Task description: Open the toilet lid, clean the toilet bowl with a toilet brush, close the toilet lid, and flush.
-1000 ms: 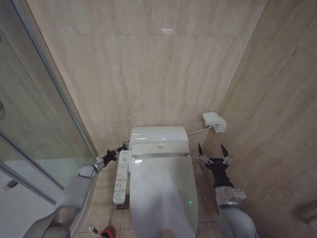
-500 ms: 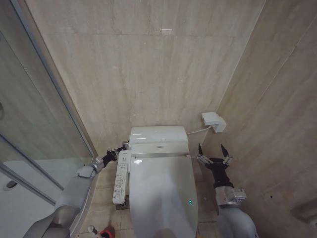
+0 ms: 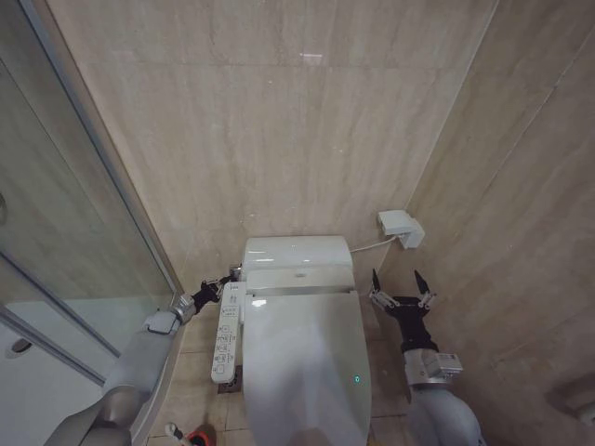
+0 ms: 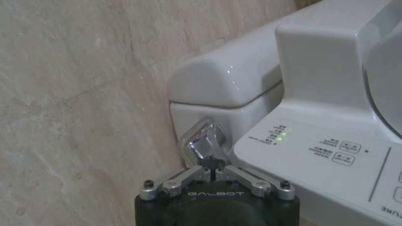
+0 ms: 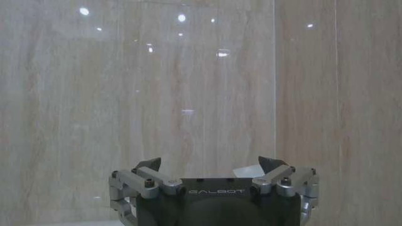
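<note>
The fingers of the left gripper (image 4: 213, 167) are drawn together at their tips against a chrome flush lever (image 4: 204, 141) on the side of the white cistern (image 4: 220, 82), the contact point itself being partly masked by the gripper body, on which "GALBOT" can be read. Beside it, a white control panel (image 4: 326, 155) is cut off at the frame edge; its small button labels are too fine to be read, and green indicator lights are lit. The toilet lid (image 3: 302, 367) is seen lowered flat, so that the toilet bowl beneath is hidden. The toilet brush (image 3: 175, 430) and its red cup (image 3: 198, 437) are clipped by the lower edge of the head view. The right gripper (image 3: 400, 288) is held spread open, grasping nothing, beside the toilet near a wall-mounted white box (image 3: 402, 228).
</note>
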### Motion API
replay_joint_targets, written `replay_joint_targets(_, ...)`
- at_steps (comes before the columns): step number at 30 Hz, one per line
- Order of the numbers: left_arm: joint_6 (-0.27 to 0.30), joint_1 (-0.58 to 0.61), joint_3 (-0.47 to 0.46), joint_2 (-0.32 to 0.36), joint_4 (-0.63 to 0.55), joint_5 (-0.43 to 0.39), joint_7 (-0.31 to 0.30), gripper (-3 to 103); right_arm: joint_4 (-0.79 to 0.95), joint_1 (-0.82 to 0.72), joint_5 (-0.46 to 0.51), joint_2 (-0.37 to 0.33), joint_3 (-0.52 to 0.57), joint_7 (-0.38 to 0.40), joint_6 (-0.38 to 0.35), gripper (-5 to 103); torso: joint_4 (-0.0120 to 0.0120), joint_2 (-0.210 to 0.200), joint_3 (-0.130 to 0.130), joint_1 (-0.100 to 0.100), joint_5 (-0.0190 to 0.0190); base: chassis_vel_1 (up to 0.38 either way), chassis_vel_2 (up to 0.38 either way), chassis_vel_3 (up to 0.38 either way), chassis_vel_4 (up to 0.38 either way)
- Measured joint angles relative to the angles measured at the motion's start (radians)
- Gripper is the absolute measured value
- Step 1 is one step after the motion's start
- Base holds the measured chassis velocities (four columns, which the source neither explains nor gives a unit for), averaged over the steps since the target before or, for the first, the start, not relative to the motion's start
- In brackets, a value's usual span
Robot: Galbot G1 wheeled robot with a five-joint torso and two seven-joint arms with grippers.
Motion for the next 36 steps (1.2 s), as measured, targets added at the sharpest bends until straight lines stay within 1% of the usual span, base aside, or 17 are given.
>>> replay_joint_targets(12,0.000,0.011,-0.018,0.001,-0.004,0.005,0.003,0,0.000,0.000,0.000,0.000,0.000,0.000,0.000,100,-0.0002,0.000,0.000,0.000,0.0000,0.000,0.000,0.000,0.000)
replay_joint_targets(21,0.023,0.071,-0.096,0.013,-0.057,-0.004,-0.004,0,0.000,0.000,0.000,0.000,0.000,0.000,0.000,100,0.0000,0.000,0.000,0.000,-0.0001,0.000,0.000,0.000,0.000)
replay_joint_targets(24,0.037,0.113,-0.129,0.032,-0.107,-0.051,-0.027,0,0.000,0.000,0.000,0.000,0.000,0.000,0.000,100,0.0000,0.000,0.000,0.000,-0.0001,0.000,0.000,0.000,0.000)
replay_joint_targets(25,0.037,0.113,-0.129,0.032,-0.107,-0.051,-0.027,0,0.000,0.000,0.000,0.000,0.000,0.000,0.000,100,0.0000,0.000,0.000,0.000,-0.0001,0.000,0.000,0.000,0.000)
replay_joint_targets(28,0.062,0.168,-0.153,0.052,-0.187,-0.110,-0.048,0,0.000,0.000,0.000,0.000,0.000,0.000,0.000,100,0.0001,0.000,0.000,0.000,-0.0002,0.000,0.000,0.000,0.000)
replay_joint_targets(29,0.062,0.168,-0.153,0.052,-0.187,-0.110,-0.048,0,0.000,0.000,0.000,0.000,0.000,0.000,0.000,100,0.0001,0.000,0.000,0.000,-0.0002,0.000,0.000,0.000,0.000)
replay_joint_targets(33,0.103,0.254,-0.189,0.068,-0.316,-0.187,-0.111,0,0.000,0.000,0.000,0.000,0.000,0.000,0.000,100,0.0000,0.000,0.000,0.000,0.0000,0.000,0.000,0.000,0.000)
replay_joint_targets(34,0.103,0.254,-0.189,0.068,-0.316,-0.187,-0.111,0,0.000,0.000,0.000,0.000,0.000,0.000,0.000,100,0.0000,0.000,0.000,0.000,0.0000,0.000,0.000,0.000,0.000)
replay_joint_targets(36,0.133,0.300,-0.204,0.066,-0.387,-0.218,-0.160,0,0.000,0.000,0.000,0.000,0.000,0.000,0.000,100,0.0001,0.000,0.000,0.000,0.0001,0.000,0.000,0.000,0.000)
